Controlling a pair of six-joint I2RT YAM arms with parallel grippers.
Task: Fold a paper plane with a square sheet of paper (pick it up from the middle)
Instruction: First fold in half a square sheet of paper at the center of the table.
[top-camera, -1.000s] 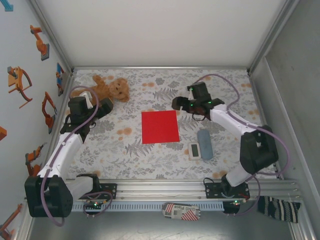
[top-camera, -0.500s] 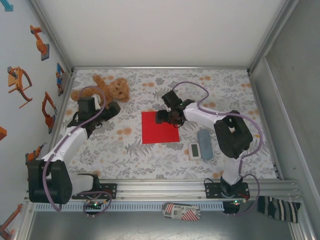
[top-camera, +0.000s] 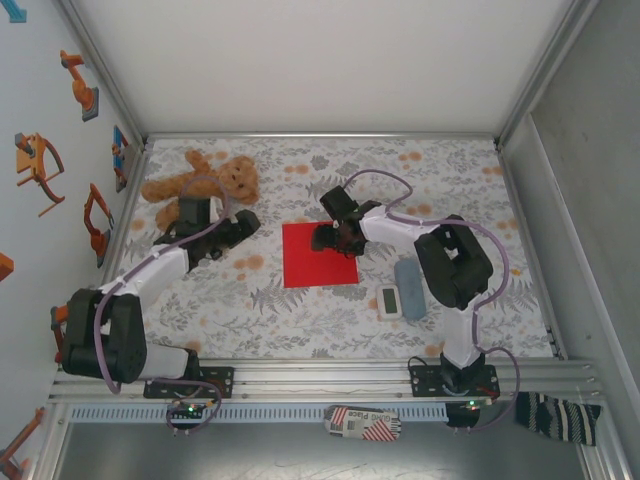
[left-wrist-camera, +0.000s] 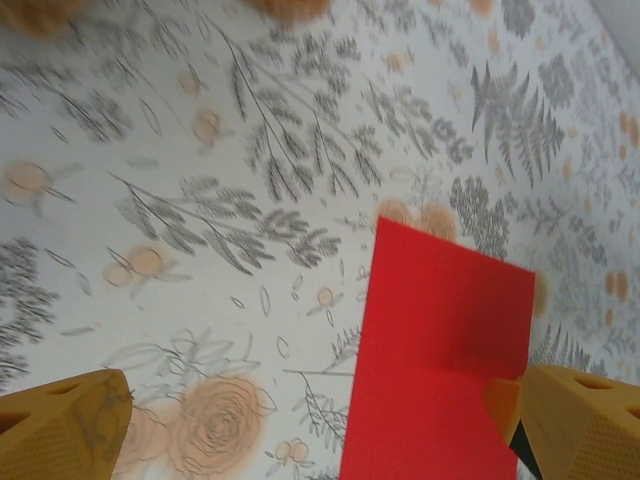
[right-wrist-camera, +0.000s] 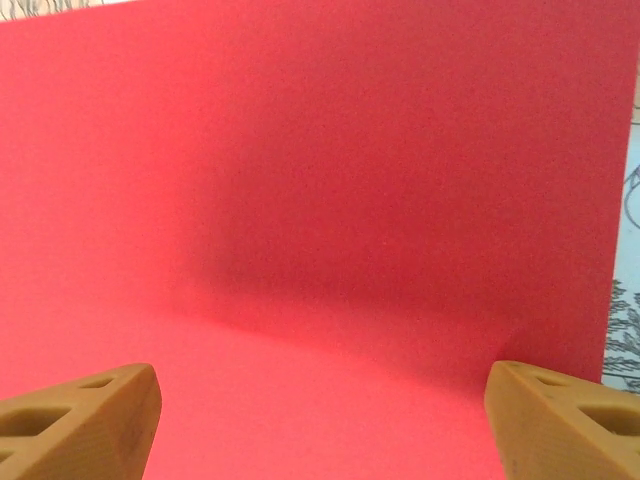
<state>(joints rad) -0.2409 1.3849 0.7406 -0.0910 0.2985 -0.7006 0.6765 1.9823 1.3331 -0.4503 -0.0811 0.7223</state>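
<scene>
Top external shows us the red paper (top-camera: 315, 268) lying flat, the right gripper (top-camera: 330, 237) above its far edge and the left gripper (top-camera: 245, 223) near its left side. Both have jaws spread wide, holding nothing. We fear that closing here could slide or crumple the thin sheet.

The bench (top-camera: 300, 320) had a white cloth with grey leaves and orange flowers. A plain white wall (top-camera: 320, 60) stood at its far edge. The left wall (top-camera: 40, 250) had orange stickers (top-camera: 38, 165). The right wall (top-camera: 590, 180) was grey. A silver rail (top-camera: 320, 372) ran along the near edge.
</scene>
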